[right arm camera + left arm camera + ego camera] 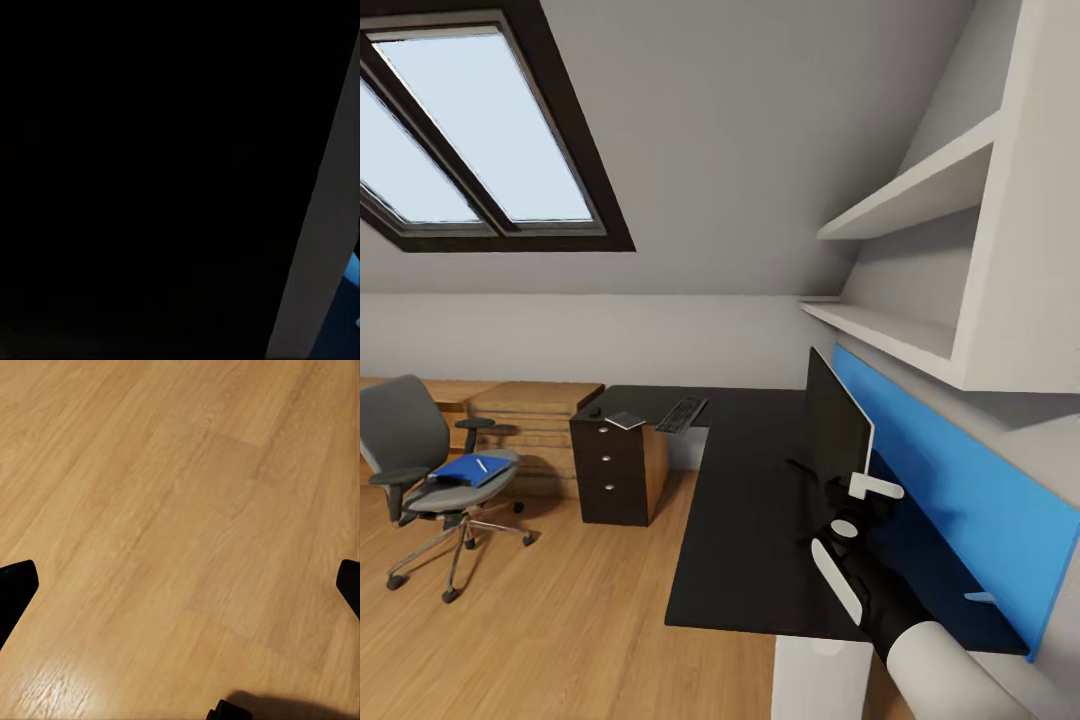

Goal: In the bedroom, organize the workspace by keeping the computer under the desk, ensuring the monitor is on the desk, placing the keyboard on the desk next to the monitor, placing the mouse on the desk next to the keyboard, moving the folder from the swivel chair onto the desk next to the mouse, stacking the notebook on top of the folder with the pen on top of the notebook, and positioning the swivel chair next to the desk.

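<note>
The black monitor (838, 425) stands edge-on on the black desk (745, 520). My right gripper (857, 535) is at the monitor's foot, its black fingers (836, 580) wide apart and open. At the desk's far end lie the keyboard (682, 414), the light grey notebook (625, 420) and the mouse (595, 411). The blue folder (468, 469) with the pen (481, 465) on it rests on the swivel chair (405, 430), far left. My left gripper (180, 585) hangs open over bare wood floor. The computer is out of view.
A black drawer unit (610, 470) carries the desk's far end, with a wooden dresser (530, 415) behind it. A blue wall panel (970, 500) and white shelves (920, 195) run along the right. Open wood floor (560, 620) lies between chair and desk.
</note>
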Controlling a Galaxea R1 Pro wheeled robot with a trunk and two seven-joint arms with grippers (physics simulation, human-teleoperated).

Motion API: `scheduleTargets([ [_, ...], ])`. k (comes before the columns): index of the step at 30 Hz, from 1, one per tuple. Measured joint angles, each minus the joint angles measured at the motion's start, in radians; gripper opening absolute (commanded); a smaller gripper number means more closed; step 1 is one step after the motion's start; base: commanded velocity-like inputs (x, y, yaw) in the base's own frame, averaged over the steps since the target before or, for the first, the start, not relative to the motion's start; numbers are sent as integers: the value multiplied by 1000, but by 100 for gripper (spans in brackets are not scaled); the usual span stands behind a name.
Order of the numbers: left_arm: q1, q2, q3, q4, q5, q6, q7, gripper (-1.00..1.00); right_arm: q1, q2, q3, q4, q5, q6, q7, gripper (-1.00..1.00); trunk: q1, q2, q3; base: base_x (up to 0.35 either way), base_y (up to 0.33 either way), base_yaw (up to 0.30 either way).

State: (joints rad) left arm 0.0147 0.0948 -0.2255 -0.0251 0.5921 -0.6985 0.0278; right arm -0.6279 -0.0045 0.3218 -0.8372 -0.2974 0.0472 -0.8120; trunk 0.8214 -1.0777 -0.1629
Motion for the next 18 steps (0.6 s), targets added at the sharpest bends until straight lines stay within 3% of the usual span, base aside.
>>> scheduleTargets([
  [7,0,0,1,0,0,0,0,100,0,2,2,12,3,0,88,100,0,0,0,0,-2,-1],
  [14,0,0,1,0,0,0,0,100,0,3,3,14,4,1,97,100,0,0,0,0,-1,0],
  [18,0,0,1,0,0,0,1,100,0,3,3,14,3,1,98,100,0,0,0,0,-150,0],
])
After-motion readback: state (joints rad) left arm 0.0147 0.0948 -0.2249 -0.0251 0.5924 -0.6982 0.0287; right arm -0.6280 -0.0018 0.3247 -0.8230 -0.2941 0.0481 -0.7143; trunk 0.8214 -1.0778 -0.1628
